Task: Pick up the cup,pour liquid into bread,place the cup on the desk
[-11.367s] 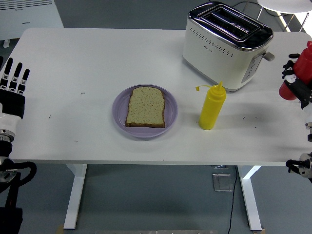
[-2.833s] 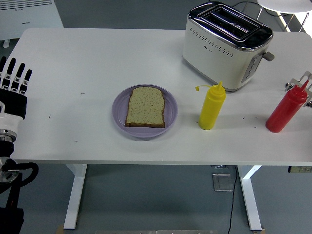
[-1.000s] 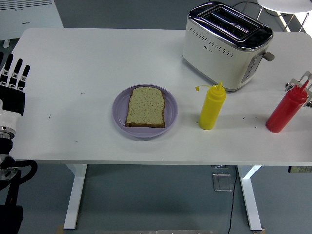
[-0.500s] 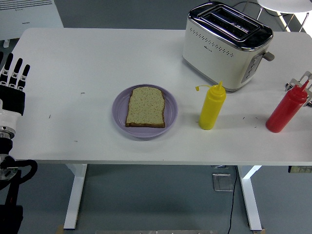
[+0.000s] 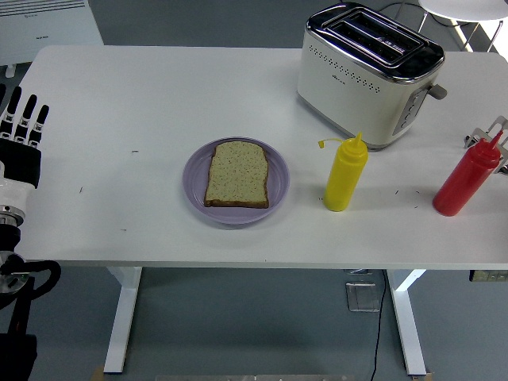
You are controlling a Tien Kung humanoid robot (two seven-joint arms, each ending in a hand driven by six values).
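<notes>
Our left hand (image 5: 22, 131) sits at the left edge, fingers straight and spread, holding nothing. We see no right hand in frame. No cup visible; closest match is 2 squeeze bottles: yellow bottle (image 5: 345, 173) right of centre, red bottle (image 5: 466, 176) at the right edge, both upright on the table (image 5: 143, 95). Bread (image 5: 237, 174) lies on the purple plate (image 5: 195, 186), centre. We judge nothing is in hand; the red bottle has already been picked up and set back down.

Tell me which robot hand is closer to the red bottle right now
Only the left robot hand shows, at the far left table edge, across the whole table from the red bottle. The right one is out of view, so I can't compare.
</notes>
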